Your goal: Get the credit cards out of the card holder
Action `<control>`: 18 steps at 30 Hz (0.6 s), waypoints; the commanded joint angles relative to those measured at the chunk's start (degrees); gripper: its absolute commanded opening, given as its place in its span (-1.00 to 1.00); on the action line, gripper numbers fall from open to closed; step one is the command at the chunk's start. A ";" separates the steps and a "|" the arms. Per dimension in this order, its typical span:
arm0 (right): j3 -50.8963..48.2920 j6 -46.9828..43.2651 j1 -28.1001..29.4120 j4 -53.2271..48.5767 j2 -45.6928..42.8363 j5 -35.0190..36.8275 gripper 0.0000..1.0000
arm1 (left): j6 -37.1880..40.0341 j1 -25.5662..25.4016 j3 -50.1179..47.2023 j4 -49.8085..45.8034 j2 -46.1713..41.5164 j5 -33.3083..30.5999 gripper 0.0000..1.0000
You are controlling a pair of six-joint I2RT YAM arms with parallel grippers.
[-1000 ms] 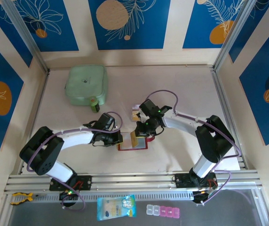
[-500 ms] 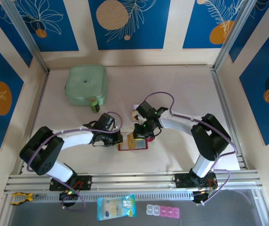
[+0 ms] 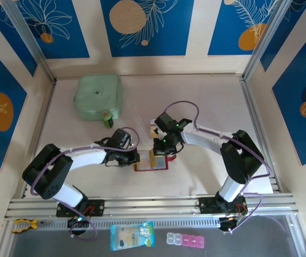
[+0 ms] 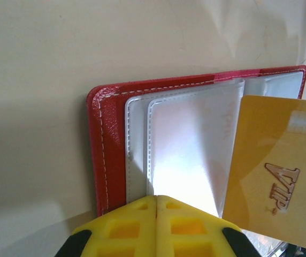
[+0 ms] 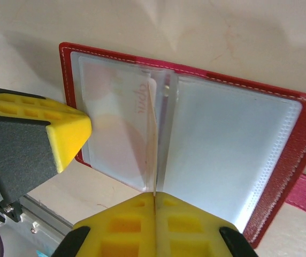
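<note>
We find the card holder [image 5: 228, 150] lying open and flat on the table [image 3: 206, 107] between the two arms, clear pockets facing up. The right gripper [image 5: 154, 201] is pressed together on a yellow card [image 4: 273, 171], which stands on edge over the holder's spine. We cannot tell whether its lower edge has cleared the pocket. The left gripper [image 4: 156, 206] has its fingers pressed together, with the tips resting on the holder's left edge. We cannot tell whether a pocket leaf is caught between them. A pink card [image 5: 123, 115] sits in the left-hand pocket, and one loose card [image 3: 154, 128] lies on the table just beyond the holder. In our judgement the main risk is drag: if the yellow card binds in its sleeve, the pull may lift or slide the holder, because the left gripper bears on one edge only. The second risk is slip, since a narrow pinch on a thin, glossy card may let it twist or drop back onto the pockets. Thirdly, the two grippers work close together, so a sideways withdrawal could bring their fingers into contact. The left fingers also sit near the pink card's pocket and may obstruct its removal.
</note>
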 commanded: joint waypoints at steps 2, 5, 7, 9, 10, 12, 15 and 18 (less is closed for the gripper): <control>1.66 -1.59 -0.28 -3.76 -0.35 0.58 -0.95 | -0.45 0.41 -1.18 -3.02 1.22 -0.01 -1.00; 2.46 -1.90 -0.10 -4.11 0.82 0.64 -0.95 | -0.42 0.42 -1.18 -3.10 1.04 -0.05 -1.00; 2.76 -1.88 0.06 -4.05 1.47 0.88 -0.95 | -0.41 0.42 -1.16 -3.11 1.06 -0.05 -1.00; 2.85 -1.70 0.10 -3.47 2.02 0.38 -0.95 | -0.45 0.41 -1.17 -3.10 1.04 -0.10 -1.00; 2.85 -1.57 0.10 -3.14 2.27 0.06 -0.94 | -0.49 0.42 -1.16 -3.11 0.95 -0.05 -1.00; 2.72 -1.03 0.19 -2.16 2.55 -0.66 -0.92 | -0.49 0.45 -1.31 -3.18 0.78 -0.05 -1.00; 2.58 -0.33 0.33 -1.10 3.04 -1.50 -0.88 | -0.71 0.42 -1.47 -3.03 0.67 -0.06 -1.00; 2.13 0.28 0.54 -0.11 3.58 -2.42 -0.83 | -1.01 0.41 -1.95 -2.63 0.51 0.03 -1.00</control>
